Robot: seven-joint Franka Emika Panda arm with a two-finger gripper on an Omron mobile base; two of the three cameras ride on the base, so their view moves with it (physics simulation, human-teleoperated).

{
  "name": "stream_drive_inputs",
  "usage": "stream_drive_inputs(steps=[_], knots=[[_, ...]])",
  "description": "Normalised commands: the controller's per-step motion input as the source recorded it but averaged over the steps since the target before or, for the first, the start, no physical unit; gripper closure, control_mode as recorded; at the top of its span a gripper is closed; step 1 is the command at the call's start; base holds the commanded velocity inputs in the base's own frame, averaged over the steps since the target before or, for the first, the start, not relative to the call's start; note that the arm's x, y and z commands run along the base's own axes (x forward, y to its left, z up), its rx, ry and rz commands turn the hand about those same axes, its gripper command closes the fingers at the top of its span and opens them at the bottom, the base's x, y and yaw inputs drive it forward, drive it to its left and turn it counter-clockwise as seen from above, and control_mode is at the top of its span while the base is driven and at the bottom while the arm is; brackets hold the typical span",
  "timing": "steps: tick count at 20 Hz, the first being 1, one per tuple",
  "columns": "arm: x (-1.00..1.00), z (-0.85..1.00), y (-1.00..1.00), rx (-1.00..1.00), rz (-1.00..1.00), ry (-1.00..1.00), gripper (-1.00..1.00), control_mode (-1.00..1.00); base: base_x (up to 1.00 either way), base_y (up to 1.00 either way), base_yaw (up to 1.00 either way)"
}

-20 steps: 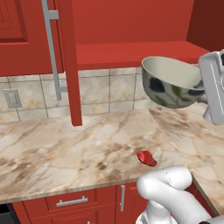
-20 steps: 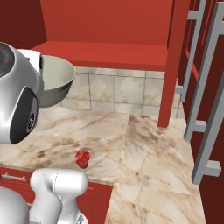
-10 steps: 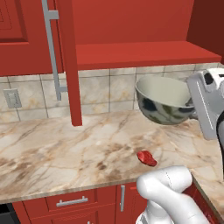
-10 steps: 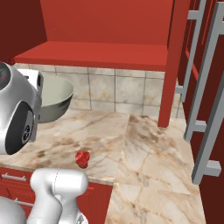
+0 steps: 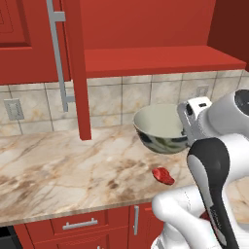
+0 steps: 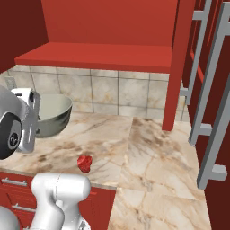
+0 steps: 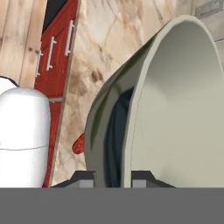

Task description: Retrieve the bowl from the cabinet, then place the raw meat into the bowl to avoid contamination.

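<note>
Beige marble counter (image 5: 58, 170) under a red wooden wall cabinet (image 6: 108, 54) forms the setting, where the two dark fingers (image 7: 83, 179) pinch the rim of the round cream-white ceramic bowl (image 5: 160, 129). Held by the white arm's gripper (image 7: 113, 178), it hangs tilted just above the counter. Nearby, a small glossy red lump of raw meat (image 5: 163, 175) lies near the counter's front edge.

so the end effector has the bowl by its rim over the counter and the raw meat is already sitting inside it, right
Not quite. The end effector does have the bowl by its rim over the counter, but the raw meat is not inside it. The left base view shows the meat lying on the counter in front of the bowl.
</note>
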Motion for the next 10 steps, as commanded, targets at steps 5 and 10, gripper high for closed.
stream_drive_inputs(steps=[5,10], knots=[[0.49,-0.59,0.36,-0.05,0.00,0.03,1.00,-1.00,0.00,0.00,0.00],[0.53,-0.60,0.26,-0.01,0.00,0.06,1.00,-1.00,0.00,0.00,0.00]])
